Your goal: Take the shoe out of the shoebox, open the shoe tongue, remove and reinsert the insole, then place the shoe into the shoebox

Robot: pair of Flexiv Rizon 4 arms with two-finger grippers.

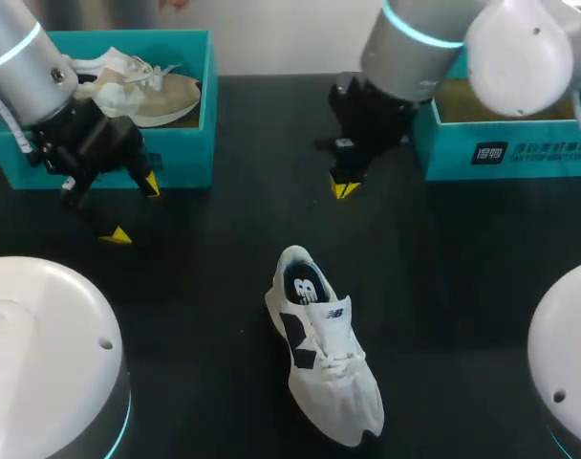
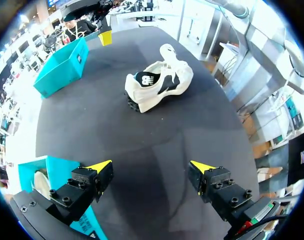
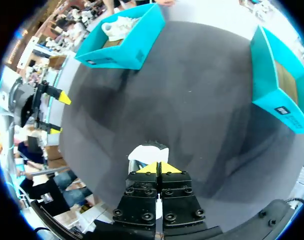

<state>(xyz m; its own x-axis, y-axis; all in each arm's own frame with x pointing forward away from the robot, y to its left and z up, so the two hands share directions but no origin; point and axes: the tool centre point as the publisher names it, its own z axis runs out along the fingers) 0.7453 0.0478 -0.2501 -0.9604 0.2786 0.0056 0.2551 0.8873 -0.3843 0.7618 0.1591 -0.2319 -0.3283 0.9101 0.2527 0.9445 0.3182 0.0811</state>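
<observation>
Shoebox point(image 1: 190, 143) at 10 o'clock holds a beige shoe point(image 1: 147, 96) | your left claw point(image 1: 135, 209) gapes wide, empty, before it | white shoe point(image 1: 324, 354) lies on the table point(image 1: 204, 316) at 6 o'clock | your right claw point(image 1: 345, 188) pinched closed, empty, at 12

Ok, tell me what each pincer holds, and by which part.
Nothing. The left pincer is open, the right pincer shut on nothing; the white shoe lies free on the table.
</observation>
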